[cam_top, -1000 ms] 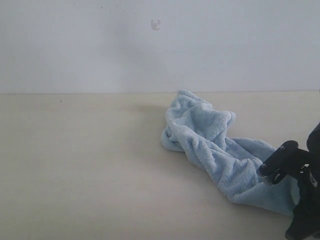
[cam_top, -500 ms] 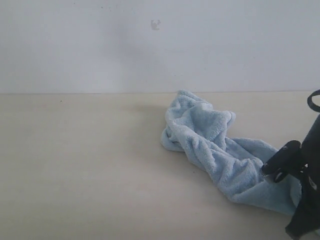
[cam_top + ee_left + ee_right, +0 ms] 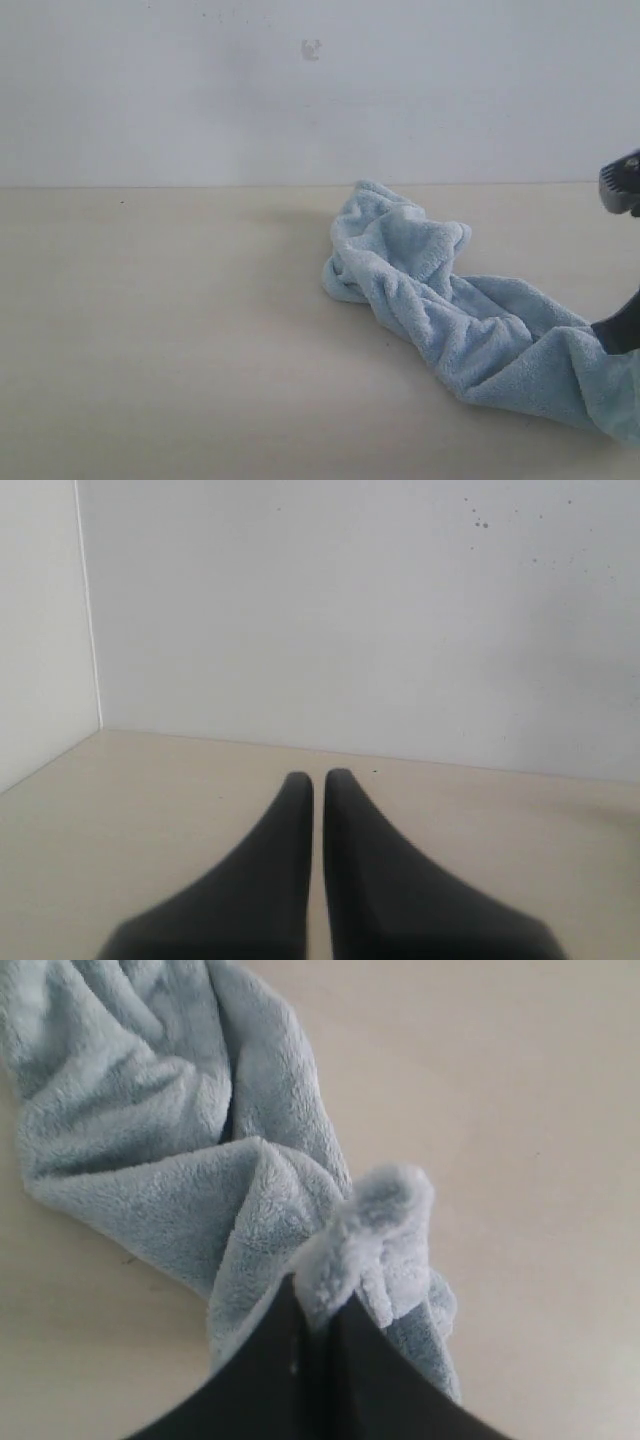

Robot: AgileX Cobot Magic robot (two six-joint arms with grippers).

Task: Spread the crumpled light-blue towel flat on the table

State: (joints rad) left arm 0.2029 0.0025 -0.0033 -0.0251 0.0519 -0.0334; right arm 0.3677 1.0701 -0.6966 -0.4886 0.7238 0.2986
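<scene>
You have two grippers, one towel, one table. Your right gripper (image 3: 320, 1295) is clamped shut on a bunched fold of the light-blue fluffy terry towel (image 3: 450, 310). Your left gripper (image 3: 318, 780) is closed on nothing and held high over bare tabletop, pointing at the wall. The towel lies crumpled on the right part of the pale beige matte table (image 3: 150, 330), with one end near the far edge.

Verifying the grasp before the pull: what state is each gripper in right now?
Left gripper: closed, holding nothing.
Right gripper: closed on a bunched fold of the towel.
</scene>
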